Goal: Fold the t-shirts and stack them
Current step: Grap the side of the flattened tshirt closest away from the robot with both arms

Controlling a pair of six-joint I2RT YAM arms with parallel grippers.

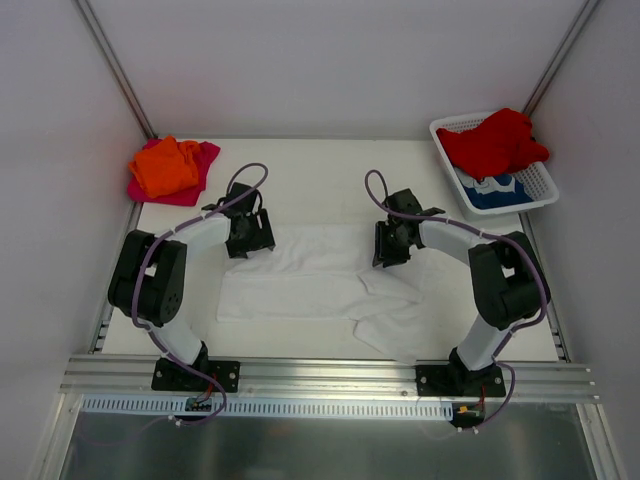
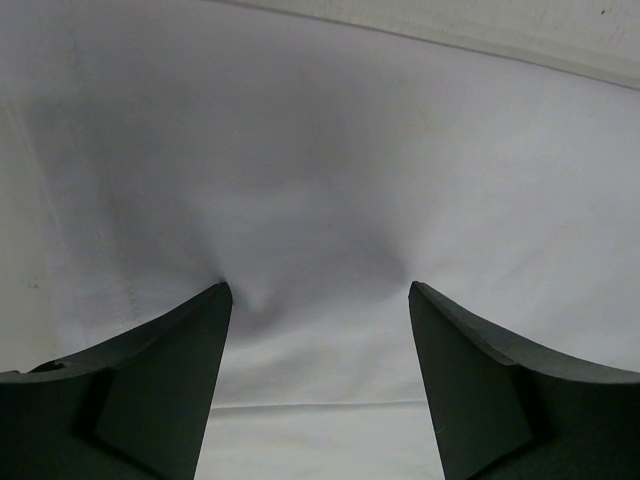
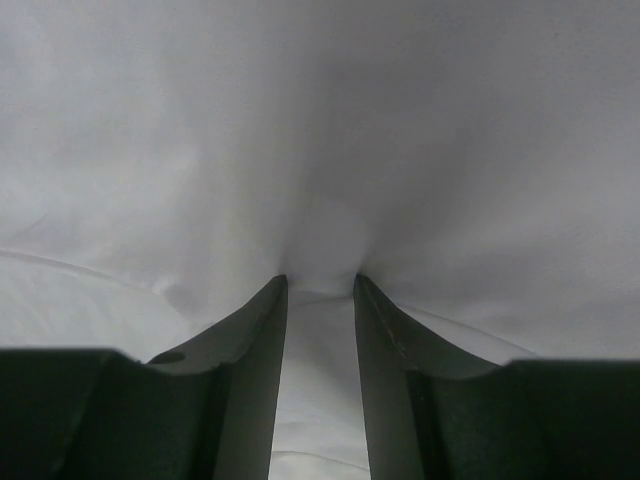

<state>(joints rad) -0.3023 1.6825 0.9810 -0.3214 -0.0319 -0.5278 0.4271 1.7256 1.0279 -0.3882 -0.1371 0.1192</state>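
Top external view is showing white shirt (image 1: 300, 285) lying spread at centre of table (image 1: 310, 170), partly doubled over, with a loose flap trailing toward 5 o'clock. Left gripper (image 1: 250, 238) is sitting on its 11 o'clock corner, right gripper (image 1: 390, 250) on its 1 o'clock edge. Left wrist: jaws standing wide, fingertips (image 2: 220, 295) pressing into cloth, which is puckering between them, nothing clamped yet. Right wrist: jaws standing narrow, a ridge of cloth bunching between them, looks pinched. Orange shirt (image 1: 165, 165) is resting on pink shirt (image 1: 205, 158) at 10 o'clock. Red shirt (image 1: 495, 140) is lying over blue-and-white shirt (image 1: 495, 190) in basket (image 1: 545, 190) at 2 o'clock. Step, I judge: grabbing far edge for a fold toward 6 o'clock. Next is calling for left closing on cloth, then both lifting together, keeping the edge level so the fold is landing square.
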